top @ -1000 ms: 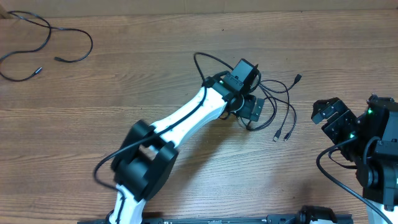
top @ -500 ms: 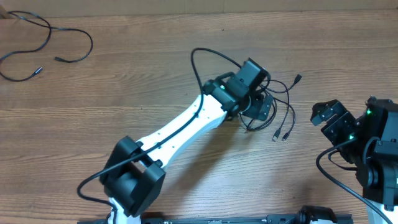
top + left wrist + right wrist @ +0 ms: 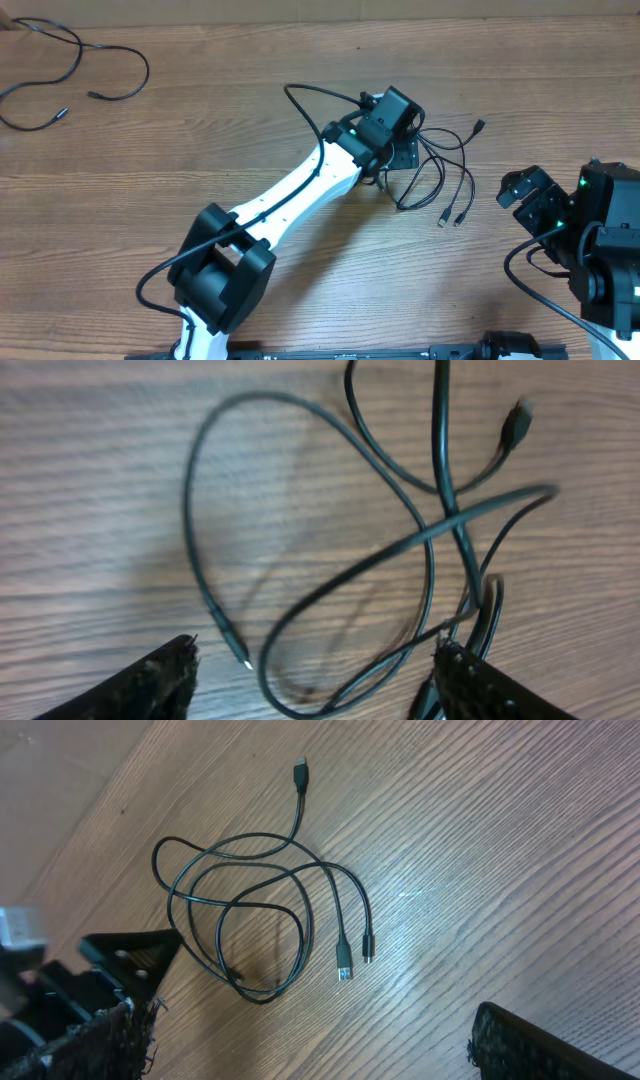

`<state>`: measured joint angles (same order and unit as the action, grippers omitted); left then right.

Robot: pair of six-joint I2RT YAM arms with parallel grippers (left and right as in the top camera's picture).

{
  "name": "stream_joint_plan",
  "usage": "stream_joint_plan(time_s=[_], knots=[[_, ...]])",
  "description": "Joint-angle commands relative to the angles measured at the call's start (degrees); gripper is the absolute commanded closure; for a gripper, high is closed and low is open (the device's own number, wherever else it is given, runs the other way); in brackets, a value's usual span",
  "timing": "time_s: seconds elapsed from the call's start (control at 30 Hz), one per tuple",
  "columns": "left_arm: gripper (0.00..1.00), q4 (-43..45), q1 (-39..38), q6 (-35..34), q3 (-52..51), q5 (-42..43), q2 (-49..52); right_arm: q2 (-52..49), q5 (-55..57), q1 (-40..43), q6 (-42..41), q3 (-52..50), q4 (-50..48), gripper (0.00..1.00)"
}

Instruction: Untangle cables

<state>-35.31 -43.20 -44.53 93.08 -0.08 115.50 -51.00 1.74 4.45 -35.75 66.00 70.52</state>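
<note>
A loose tangle of thin black cables [image 3: 436,160] lies right of the table's middle, its plugs fanned out to the right. My left gripper [image 3: 405,160] hovers over the tangle's left side. In the left wrist view its jaws [image 3: 315,672] stand open. Looped cables [image 3: 450,520] lie on the wood between them, one strand close to the right fingertip [image 3: 470,678]. Nothing is pinched. My right gripper [image 3: 522,192] waits open to the right of the plugs. The right wrist view shows the cables [image 3: 302,800] ahead of its gripper [image 3: 310,1042] and apart from it.
Another thin black cable [image 3: 146,70] lies by itself at the table's far left corner. The left arm [image 3: 300,195] crosses the table's middle diagonally. The left gripper's black body [image 3: 125,955] borders the tangle in the right wrist view.
The left gripper swung a little right and then back left over the tangle, and its jaws have narrowed somewhat. The cables and the right arm have barely moved.
</note>
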Motion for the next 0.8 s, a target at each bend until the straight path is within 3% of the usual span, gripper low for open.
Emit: stream_joint_plan(time_s=[0.0,0.27,0.53,0.57,0.6,0.63,0.77], knots=[[0.29,0.1,-1.6,-4.0,0.3,1.0,3.1,0.2,1.0,-0.3,0.5,1.1,-0.1,0.0],[0.32,0.5,-1.6,-8.6,0.3,1.0,7.6,0.2,1.0,-0.3,0.5,1.1,0.4,0.0],[0.65,2.7,-2.2,-8.7,0.3,1.1,8.9,0.2,1.0,-0.3,0.5,1.1,0.5,0.0],[0.72,2.6,-2.2,-8.7,0.3,1.1,8.9,0.2,1.0,-0.3,0.5,1.1,0.5,0.0],[0.87,2.5,-2.2,-8.6,0.3,1.1,8.9,0.2,1.0,-0.3,0.5,1.1,0.5,0.0],[0.96,2.2,-2.2,-8.4,0.3,1.1,8.9,0.2,1.0,-0.3,0.5,1.1,0.5,0.0],[0.96,-0.5,-1.1,-5.6,0.6,1.1,7.7,0.2,0.7,-0.9,-0.2,1.1,0.5,0.0]])
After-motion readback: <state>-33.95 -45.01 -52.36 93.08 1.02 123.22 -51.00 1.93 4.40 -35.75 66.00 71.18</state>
